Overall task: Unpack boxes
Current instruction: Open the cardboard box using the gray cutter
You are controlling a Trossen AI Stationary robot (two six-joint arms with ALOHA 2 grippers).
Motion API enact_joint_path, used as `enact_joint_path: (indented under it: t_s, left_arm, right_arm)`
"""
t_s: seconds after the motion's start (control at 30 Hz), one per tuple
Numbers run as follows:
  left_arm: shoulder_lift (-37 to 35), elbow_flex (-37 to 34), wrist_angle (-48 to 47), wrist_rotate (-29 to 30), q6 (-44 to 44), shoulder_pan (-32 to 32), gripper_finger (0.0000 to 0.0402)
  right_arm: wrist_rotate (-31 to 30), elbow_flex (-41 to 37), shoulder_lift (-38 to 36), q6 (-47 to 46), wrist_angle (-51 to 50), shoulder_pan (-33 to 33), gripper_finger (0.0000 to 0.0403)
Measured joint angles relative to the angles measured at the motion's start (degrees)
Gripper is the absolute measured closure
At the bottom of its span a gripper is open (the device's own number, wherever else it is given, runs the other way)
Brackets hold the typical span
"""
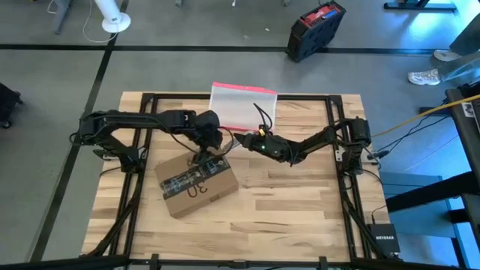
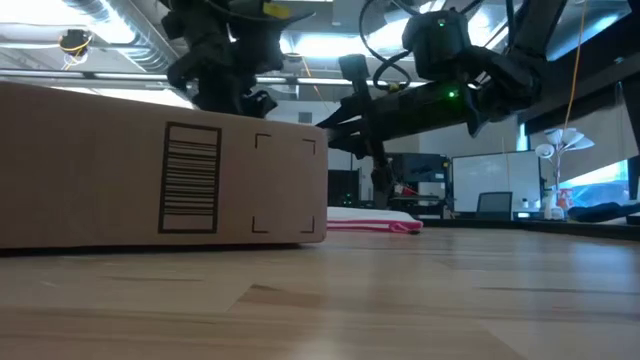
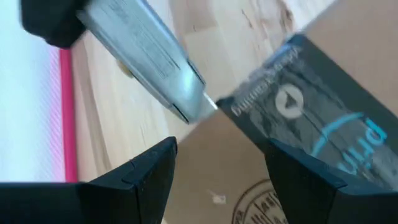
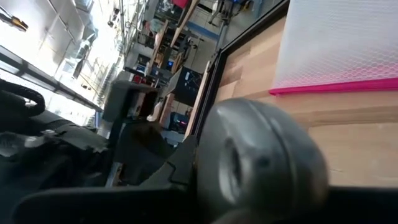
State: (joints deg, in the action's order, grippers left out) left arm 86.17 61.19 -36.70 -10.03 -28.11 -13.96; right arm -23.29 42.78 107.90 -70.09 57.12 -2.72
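Box (image 1: 196, 185) beneath spread left fingers (image 3: 146, 177); right fingers clamping utility knife (image 3: 146, 56); pouch (image 1: 242, 107) behind.

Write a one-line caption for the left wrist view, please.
Utility knife blade meets the black printed tape on the cardboard box, between the open left pincer fingers.

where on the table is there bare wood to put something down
Free: the table's right half, from the cardboard box across to the right frame rail, and the near-left corner below the box. Crowded: the far middle, where the left end effector and the right end effector, holding a utility knife, meet over the box beside the clear pouch.
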Motion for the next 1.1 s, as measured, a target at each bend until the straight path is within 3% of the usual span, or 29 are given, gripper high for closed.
enact_joint_path:
  t_s: [0.27,0.53,0.83,1.1]
  left_arm:
    - [2.6,-1.5,-1.4,-4.5,0.2,-2.8,0.0163]
    - [3.0,-1.7,-2.0,-7.2,0.4,-5.2,0.0163]
    - [3.1,-1.9,-2.3,-7.6,0.4,-6.4,0.0163]
    - [3.1,-1.9,-2.5,-7.1,0.6,-6.4,0.0163]
  right_arm:
    - [-1.4,-0.1,0.0,-1.3,-0.3,0.6,0.0336]
    - [-8.7,-0.9,0.0,-4.4,-0.2,4.0,0.0336]
    - [-16.7,-3.1,0.0,-7.8,2.3,9.1,0.0336]
    - [-17.4,-3.1,0.0,-7.9,2.2,11.1,0.0336]
